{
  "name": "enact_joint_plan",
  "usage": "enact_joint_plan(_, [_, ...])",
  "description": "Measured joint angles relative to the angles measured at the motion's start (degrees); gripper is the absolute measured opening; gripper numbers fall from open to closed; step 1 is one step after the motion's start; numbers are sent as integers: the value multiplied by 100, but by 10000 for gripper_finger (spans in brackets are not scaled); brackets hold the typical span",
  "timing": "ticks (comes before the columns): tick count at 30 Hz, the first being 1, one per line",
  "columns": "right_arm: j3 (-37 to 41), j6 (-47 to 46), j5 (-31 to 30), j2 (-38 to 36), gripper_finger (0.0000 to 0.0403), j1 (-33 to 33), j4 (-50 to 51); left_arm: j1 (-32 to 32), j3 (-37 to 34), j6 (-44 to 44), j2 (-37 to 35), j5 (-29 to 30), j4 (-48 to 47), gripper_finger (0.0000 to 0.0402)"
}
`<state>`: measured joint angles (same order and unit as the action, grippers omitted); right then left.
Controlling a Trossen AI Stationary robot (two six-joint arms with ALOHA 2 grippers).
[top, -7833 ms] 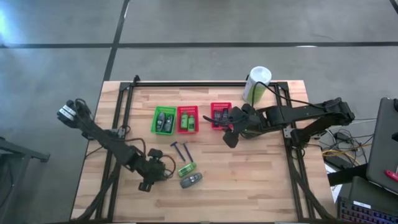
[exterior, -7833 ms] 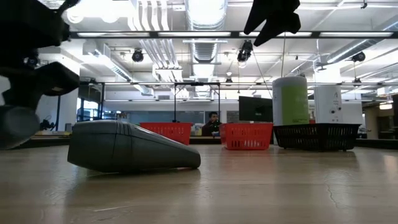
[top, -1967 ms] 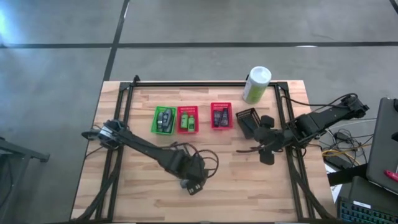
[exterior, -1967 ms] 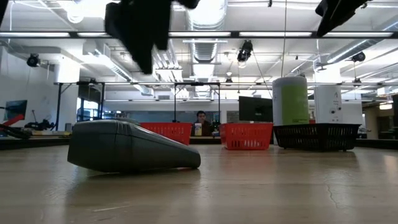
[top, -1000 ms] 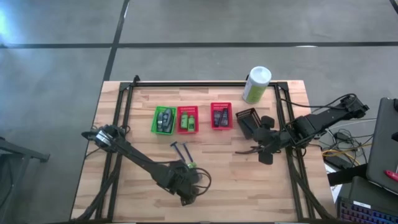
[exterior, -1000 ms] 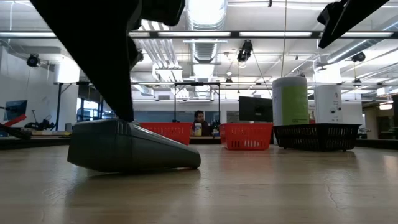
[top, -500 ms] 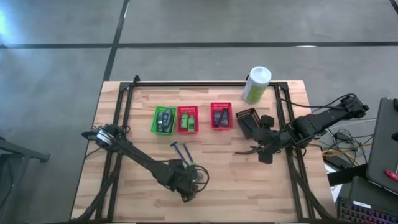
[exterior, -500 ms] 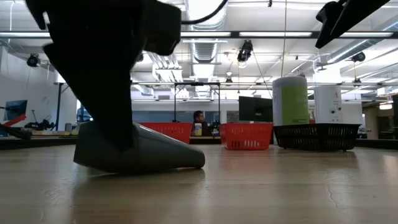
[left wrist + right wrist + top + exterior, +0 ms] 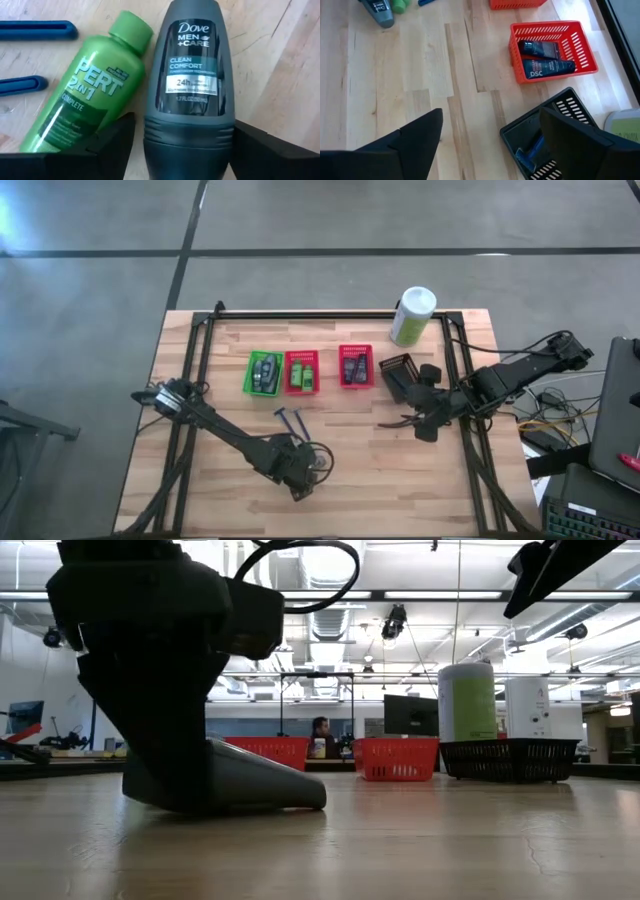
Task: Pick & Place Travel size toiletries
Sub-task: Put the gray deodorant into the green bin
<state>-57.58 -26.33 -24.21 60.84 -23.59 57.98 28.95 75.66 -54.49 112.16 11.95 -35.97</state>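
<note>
My left gripper is down on the near middle of the table, open. Its fingers straddle the ribbed wide end of a grey oval Dove bottle, which lies flat on the wood. A bright green Pert bottle lies right beside it, and two thin blue razor-like sticks lie just beyond. My right gripper hangs open above the table's right side, next to the dark basket. My left gripper comes at the grey bottle from above, fingers across it at the ribbed wide end. One finger lies against the bottle's side. The other finger stands a sliver off it and next to the green bottle. The grey bottle lies on the table.
Along the far middle stand a green basket, a red basket and a second red basket, all with toiletries in them. The dark basket holds a blue razor. A white-and-green canister stands at the far right corner.
My left gripper has come down over the grey bottle's wide end, its body now hiding that end in the low view. The bottle has slid a little toward the table's right. My right arm has drawn back to beside the dark basket.
</note>
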Motion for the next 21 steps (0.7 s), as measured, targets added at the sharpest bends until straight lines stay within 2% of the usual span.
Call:
enact_joint_plan(9, [0,0,1,0,345,-1,2,0,180,578,0,213,81,212])
enact_joint_plan(16, [0,42,1,0,354,0,2,0,416,884,-43,248,47,214])
enact_joint_plan(21, [0,44,0,-2,342,0,7,-4,627,523,-399,422,-661,222])
